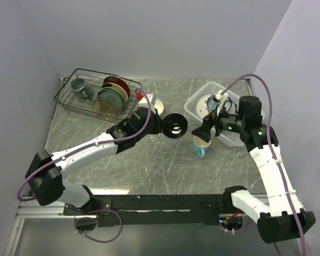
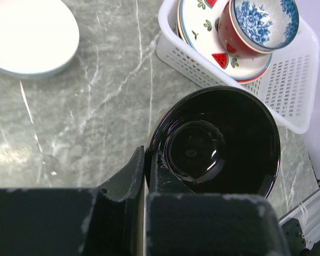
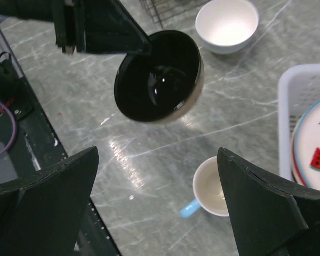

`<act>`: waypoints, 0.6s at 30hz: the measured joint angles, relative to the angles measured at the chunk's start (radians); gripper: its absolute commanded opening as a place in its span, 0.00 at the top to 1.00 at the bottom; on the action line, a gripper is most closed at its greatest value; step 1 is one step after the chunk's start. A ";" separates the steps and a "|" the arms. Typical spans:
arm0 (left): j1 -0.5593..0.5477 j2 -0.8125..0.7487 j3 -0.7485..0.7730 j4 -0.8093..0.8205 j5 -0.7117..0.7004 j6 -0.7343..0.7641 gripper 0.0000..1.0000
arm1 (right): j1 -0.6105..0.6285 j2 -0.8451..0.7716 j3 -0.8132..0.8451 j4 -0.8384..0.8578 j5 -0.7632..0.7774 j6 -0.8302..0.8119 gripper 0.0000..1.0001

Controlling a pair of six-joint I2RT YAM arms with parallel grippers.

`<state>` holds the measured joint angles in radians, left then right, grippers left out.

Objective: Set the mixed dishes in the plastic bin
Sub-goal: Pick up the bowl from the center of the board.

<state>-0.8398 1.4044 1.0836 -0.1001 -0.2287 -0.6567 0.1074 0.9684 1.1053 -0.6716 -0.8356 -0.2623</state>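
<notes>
My left gripper [image 1: 161,127] is shut on the rim of a dark bowl with a cream outside [image 1: 176,126], held above the table left of the bin; the bowl also shows in the left wrist view [image 2: 218,144] and the right wrist view [image 3: 157,77]. The white lattice plastic bin [image 1: 193,104] holds fruit-marked plates [image 2: 205,21] and a blue-patterned bowl [image 2: 264,21]. My right gripper [image 1: 205,132] is open and empty above a light blue mug [image 1: 200,146], which stands upright beside the bin and shows between my fingers in the right wrist view [image 3: 210,188]. A cream bowl [image 1: 156,106] sits behind.
A black wire rack [image 1: 98,93] at the back left holds upright teal, tan and dark red plates and a grey-green mug [image 1: 78,85]. The table's near edge with a black rail runs along the front [image 1: 165,200]. Walls close in on both sides.
</notes>
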 measured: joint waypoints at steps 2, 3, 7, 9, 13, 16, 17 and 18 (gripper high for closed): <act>-0.042 0.000 -0.009 0.002 -0.056 -0.024 0.99 | 0.041 0.021 0.016 -0.013 0.034 0.015 0.00; -0.061 0.000 -0.013 0.003 -0.085 -0.039 0.99 | 0.054 0.027 0.020 -0.017 0.047 0.021 0.00; -0.121 0.000 -0.016 0.006 -0.181 -0.087 0.99 | 0.082 0.038 0.022 -0.030 0.097 0.042 0.00; -0.145 0.000 -0.016 0.006 -0.225 -0.110 0.99 | 0.087 0.038 0.022 -0.030 0.121 0.056 0.00; -0.190 0.001 -0.014 0.004 -0.309 -0.155 0.99 | 0.089 0.038 0.022 -0.023 0.172 0.092 0.00; -0.219 0.016 0.011 -0.027 -0.364 -0.182 0.99 | 0.093 0.038 0.021 -0.008 0.204 0.132 0.00; -0.231 0.028 0.028 -0.041 -0.385 -0.192 0.99 | 0.095 0.038 0.020 -0.001 0.212 0.146 0.00; -0.238 0.037 0.038 -0.048 -0.397 -0.200 0.99 | 0.096 0.038 0.020 0.003 0.216 0.158 0.00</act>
<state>-1.0775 1.4414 1.1217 -0.1486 -0.6262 -0.8562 0.2035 1.0061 1.1252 -0.6682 -0.6193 -0.1043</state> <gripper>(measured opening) 0.051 0.997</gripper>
